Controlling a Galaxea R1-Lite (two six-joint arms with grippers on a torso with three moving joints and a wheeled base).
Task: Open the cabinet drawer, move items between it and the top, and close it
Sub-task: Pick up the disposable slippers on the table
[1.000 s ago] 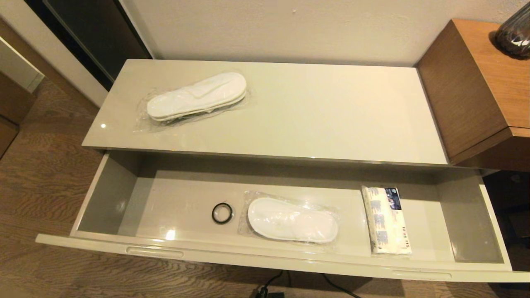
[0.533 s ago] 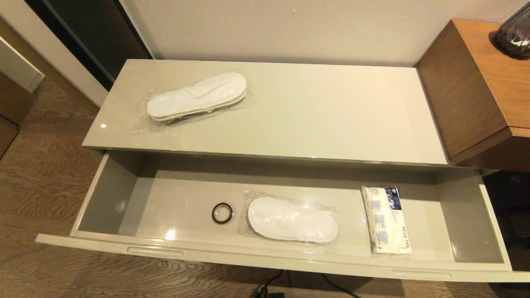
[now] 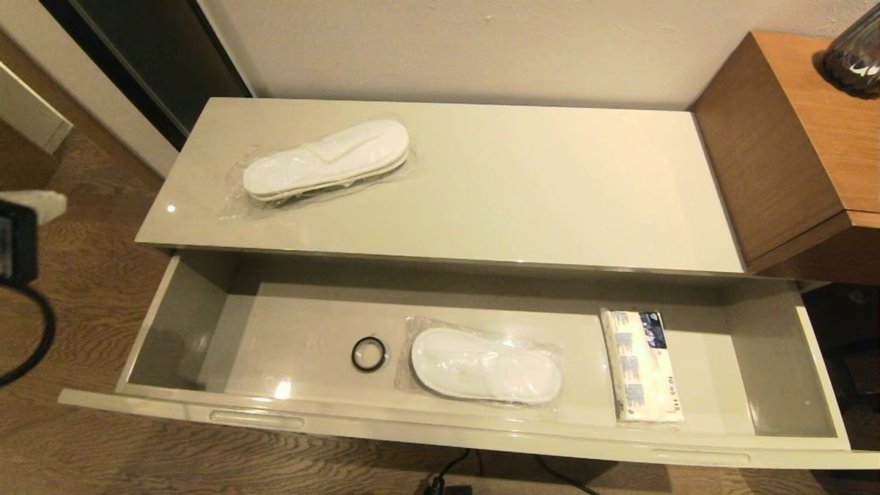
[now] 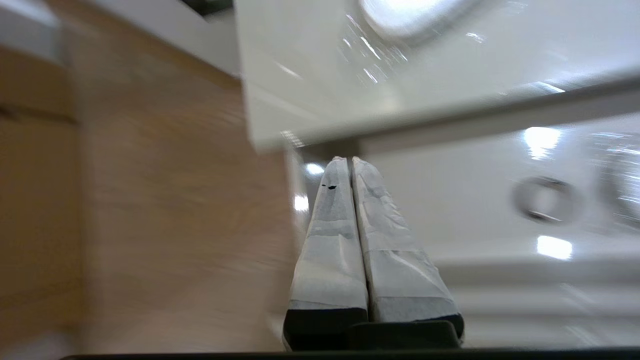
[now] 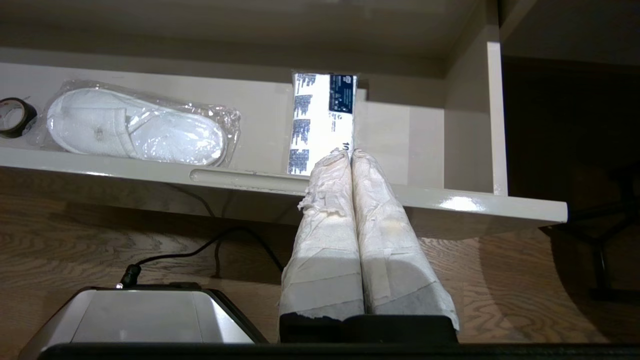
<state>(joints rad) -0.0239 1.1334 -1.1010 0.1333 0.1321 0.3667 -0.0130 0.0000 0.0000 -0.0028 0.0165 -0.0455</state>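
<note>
The cabinet drawer [image 3: 412, 423] stands pulled fully out under the glossy cream top [image 3: 515, 192]. One wrapped pair of white slippers [image 3: 326, 161] lies on the top's left part. Another pair of slippers [image 3: 485, 364] lies in the drawer's middle, and the blue-printed tissue pack [image 3: 643, 364] lies to their right. My left gripper [image 4: 348, 160] is shut and empty, out beyond the drawer's left end near the top's front left corner [image 4: 260, 135]; its arm [image 3: 17, 240] shows at the head view's left edge. My right gripper [image 5: 348, 152] is shut and empty, low in front of the drawer front [image 5: 450, 210], in line with the tissue pack [image 5: 322, 120].
A black tape roll [image 3: 369, 354] lies in the drawer left of the slippers. A taller brown wooden unit [image 3: 790, 137] with a dark vase [image 3: 856, 58] adjoins the cabinet's right end. A black cable [image 5: 200, 250] runs over the wood floor under the drawer, by my base [image 5: 140, 315].
My left arm has swung up into the head view at its left edge. The drawer, slippers, tissue pack and right arm have not moved.
</note>
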